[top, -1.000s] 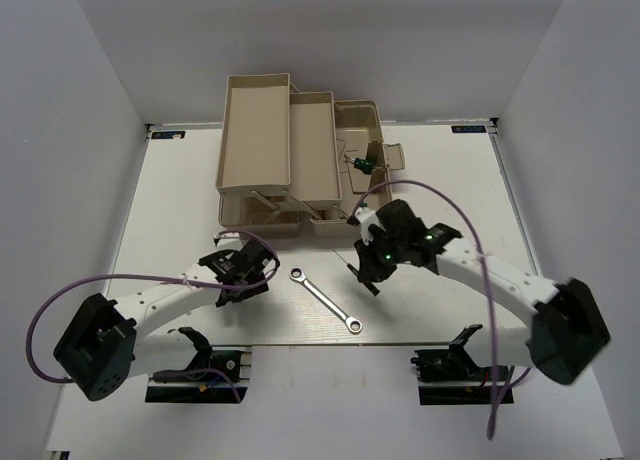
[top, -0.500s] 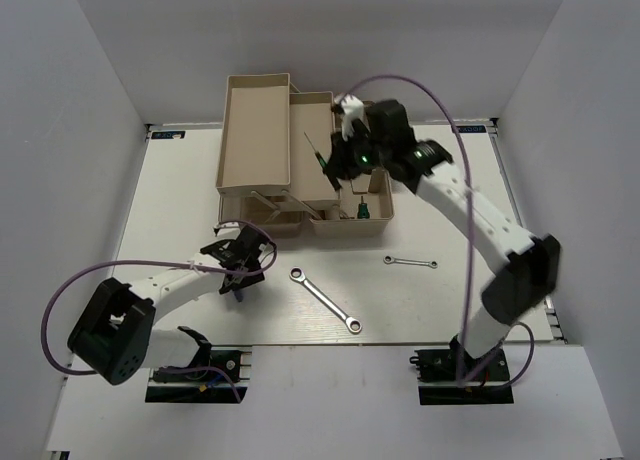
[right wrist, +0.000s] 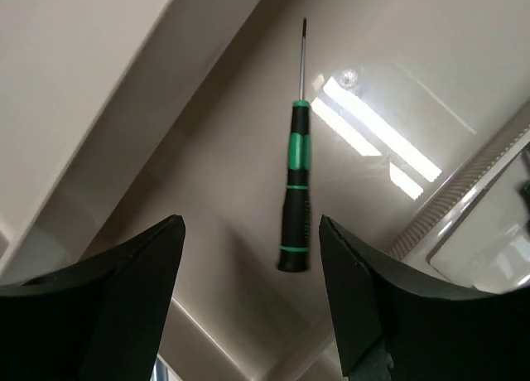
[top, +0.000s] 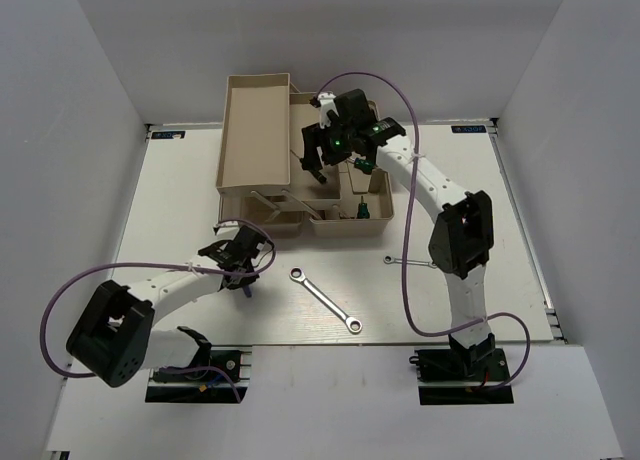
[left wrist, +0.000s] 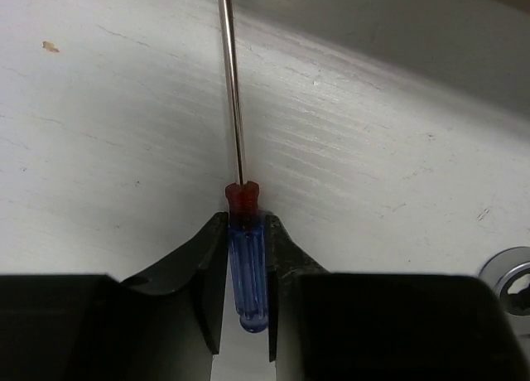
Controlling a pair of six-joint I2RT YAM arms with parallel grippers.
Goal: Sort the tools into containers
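Left hand (left wrist: 246,232) clamps the blue screwdriver (left wrist: 248,273) by its handle, low at the bench (left wrist: 99,108), shaft pointing straight ahead. Farther out, right hand (right wrist: 248,225) spread over a tray (right wrist: 207,149); green screwdriver (right wrist: 296,207) below, lengthwise.

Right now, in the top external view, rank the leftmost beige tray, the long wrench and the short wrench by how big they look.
1. leftmost beige tray, by far the largest
2. long wrench
3. short wrench, clearly the smallest
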